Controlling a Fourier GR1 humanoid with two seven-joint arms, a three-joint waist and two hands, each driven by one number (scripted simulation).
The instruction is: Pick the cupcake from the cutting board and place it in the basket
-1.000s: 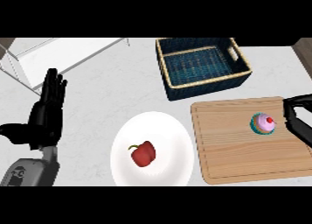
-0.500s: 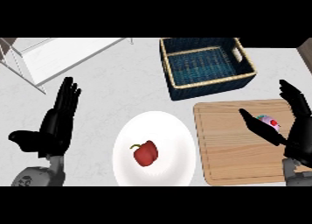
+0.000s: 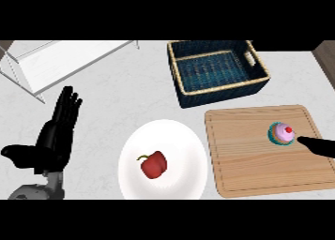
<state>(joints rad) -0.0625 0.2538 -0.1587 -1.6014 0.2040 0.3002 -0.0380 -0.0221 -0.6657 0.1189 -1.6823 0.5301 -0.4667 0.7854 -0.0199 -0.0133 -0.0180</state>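
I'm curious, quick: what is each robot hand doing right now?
Left robot hand: open, holding nothing.
Right robot hand: cannot be told; mostly out of view beside the cupcake.

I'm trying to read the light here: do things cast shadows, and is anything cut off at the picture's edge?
Head view: light is even, no glare; the basket throws no visible shadow on the counter. The plate looks taller than wide. The right hand is cut by the right edge, only a black tip beside the cupcake showing.
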